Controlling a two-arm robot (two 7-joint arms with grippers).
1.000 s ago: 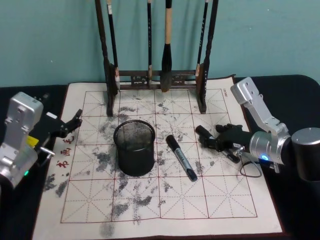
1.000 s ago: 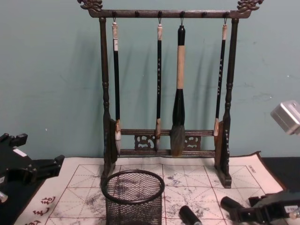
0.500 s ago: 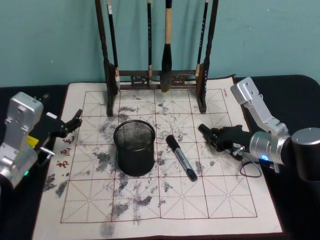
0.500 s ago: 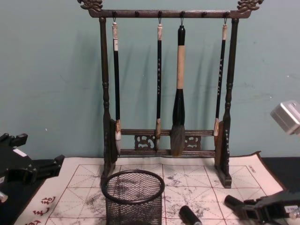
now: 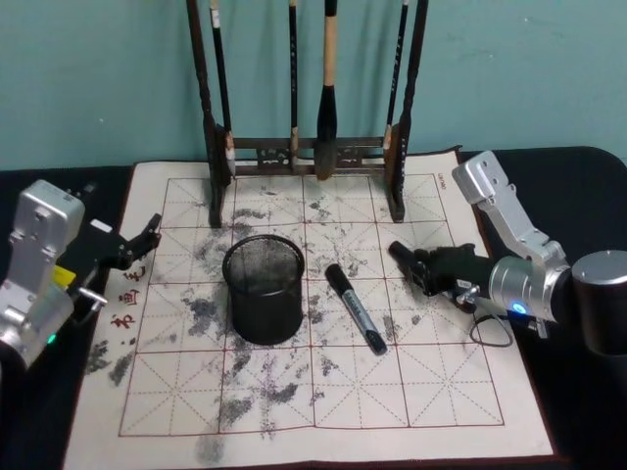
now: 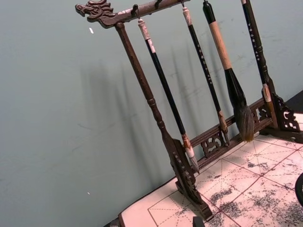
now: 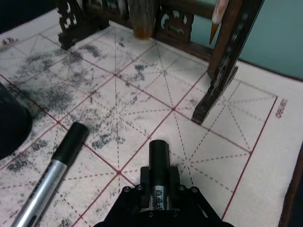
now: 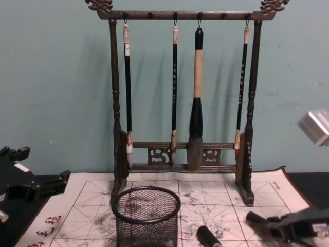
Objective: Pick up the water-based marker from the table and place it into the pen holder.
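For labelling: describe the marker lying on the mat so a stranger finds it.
On the cream mat before the brush rack stands a mesh cup. The marker lies flat just right of it, silver barrel, black cap; the other marker is clamped in the right tool.

Head high, chest low (shared brush rack)

Black mesh pen holder stands on the ink-stained mat before the brush rack, marker cap end just right of it, right gripper low at right clamping a dark pen, left gripper at left edge.
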